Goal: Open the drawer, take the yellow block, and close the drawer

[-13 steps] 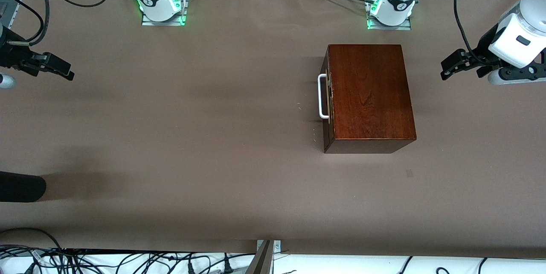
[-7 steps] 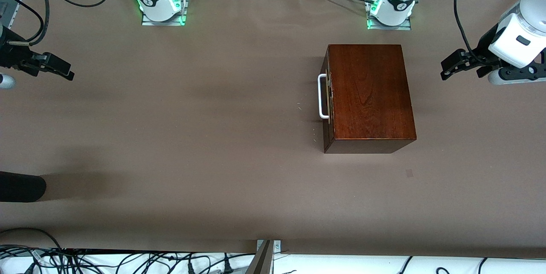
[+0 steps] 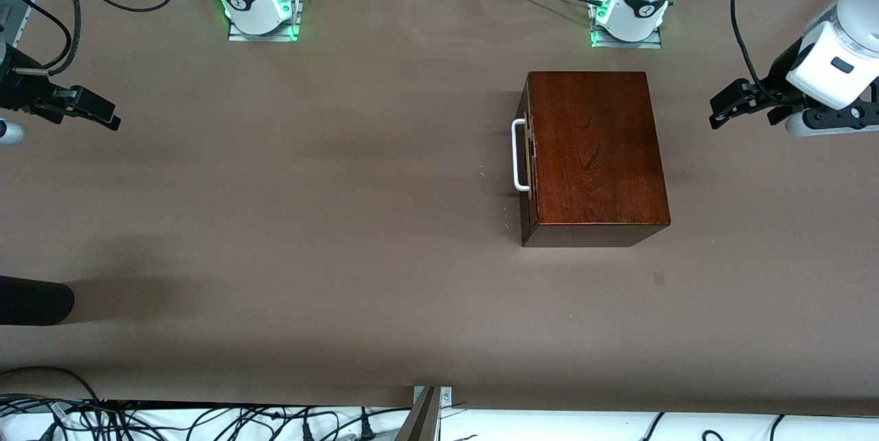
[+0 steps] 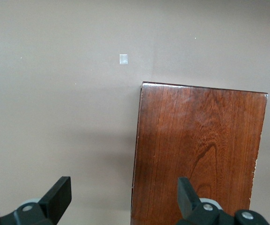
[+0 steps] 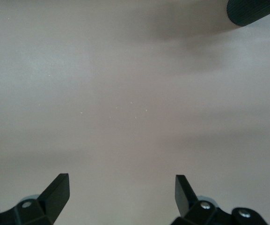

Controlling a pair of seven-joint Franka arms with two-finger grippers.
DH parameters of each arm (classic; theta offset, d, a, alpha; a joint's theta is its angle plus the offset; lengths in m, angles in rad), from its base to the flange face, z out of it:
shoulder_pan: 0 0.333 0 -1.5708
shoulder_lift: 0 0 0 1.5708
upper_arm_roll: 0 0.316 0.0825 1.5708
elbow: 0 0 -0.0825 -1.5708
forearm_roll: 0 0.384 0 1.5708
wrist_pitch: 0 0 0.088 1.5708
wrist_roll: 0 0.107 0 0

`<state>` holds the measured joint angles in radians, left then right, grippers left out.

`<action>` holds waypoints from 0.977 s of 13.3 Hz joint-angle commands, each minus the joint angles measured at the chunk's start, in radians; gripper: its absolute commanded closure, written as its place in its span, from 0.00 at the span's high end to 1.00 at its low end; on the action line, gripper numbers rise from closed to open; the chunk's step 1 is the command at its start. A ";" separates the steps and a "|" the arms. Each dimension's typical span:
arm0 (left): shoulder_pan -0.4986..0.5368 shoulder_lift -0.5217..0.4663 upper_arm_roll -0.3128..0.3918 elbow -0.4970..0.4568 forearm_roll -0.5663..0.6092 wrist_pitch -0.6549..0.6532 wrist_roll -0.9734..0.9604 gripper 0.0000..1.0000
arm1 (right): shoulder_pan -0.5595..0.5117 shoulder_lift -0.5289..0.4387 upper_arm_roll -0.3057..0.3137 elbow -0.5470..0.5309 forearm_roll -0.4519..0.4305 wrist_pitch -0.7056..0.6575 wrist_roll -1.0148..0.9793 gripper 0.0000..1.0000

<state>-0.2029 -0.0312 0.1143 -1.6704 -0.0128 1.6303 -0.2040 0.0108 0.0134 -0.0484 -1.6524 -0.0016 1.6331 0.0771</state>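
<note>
The dark reddish-brown wooden box (image 3: pixel 595 152) stands on the table toward the left arm's end. Its drawer is shut, and the white bar handle (image 3: pixel 518 155) faces the right arm's end. The box top also shows in the left wrist view (image 4: pixel 200 154). The yellow block is hidden. My left gripper (image 3: pixel 721 110) hangs open and empty over the table at the left arm's end, apart from the box; its fingertips (image 4: pixel 62 192) show in the left wrist view. My right gripper (image 3: pixel 103 115) hangs open and empty over the right arm's end, its fingertips (image 5: pixel 60 187) over bare table.
A black rounded object (image 3: pixel 34 300) lies at the right arm's end, nearer the front camera; it also shows in the right wrist view (image 5: pixel 256 11). A small pale mark (image 3: pixel 659 279) lies on the brown table cover (image 3: pixel 329 221) near the box. Cables run along the front edge.
</note>
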 commanded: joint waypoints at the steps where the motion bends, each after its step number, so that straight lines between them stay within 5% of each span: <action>1: -0.006 0.002 0.004 0.015 0.013 -0.004 0.023 1.00 | 0.000 0.003 -0.004 0.010 0.017 -0.004 -0.003 1.00; 13: -0.004 0.002 0.004 0.015 0.013 -0.004 0.023 1.00 | 0.000 0.013 -0.004 0.013 0.017 0.002 -0.003 1.00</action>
<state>-0.2029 -0.0312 0.1143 -1.6704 -0.0128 1.6303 -0.2040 0.0108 0.0188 -0.0484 -1.6524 -0.0016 1.6345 0.0771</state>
